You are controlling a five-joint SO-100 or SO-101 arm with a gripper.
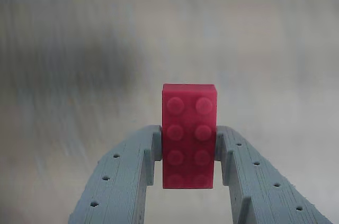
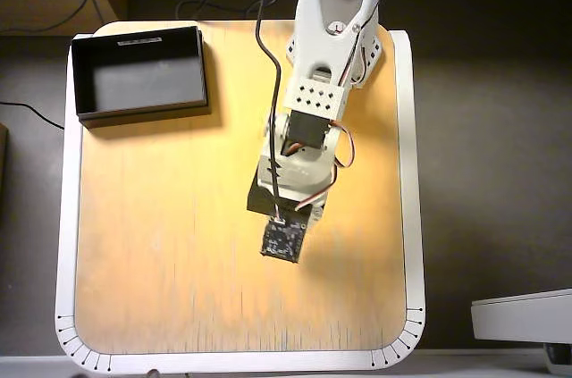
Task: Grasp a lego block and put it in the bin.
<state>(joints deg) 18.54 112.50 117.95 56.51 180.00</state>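
In the wrist view my gripper [image 1: 188,147] is shut on the red lego block [image 1: 189,134], with one grey finger [image 1: 130,176] on each long side. The block stands studs toward the camera, above a blurred table surface. In the overhead view the arm [image 2: 308,119] reaches over the middle of the table, and its wrist camera board [image 2: 283,242] covers the gripper and block. The black bin [image 2: 138,74] sits at the table's back left corner, open and empty, with a white label strip on its far rim. The gripper is well to the right of it and nearer the front.
The wooden tabletop [image 2: 179,244] has a white rim with tick marks at the front corners. Cables [image 2: 268,47] run from the back along the arm. A pale device [image 2: 523,315] stands off the table at the lower right.
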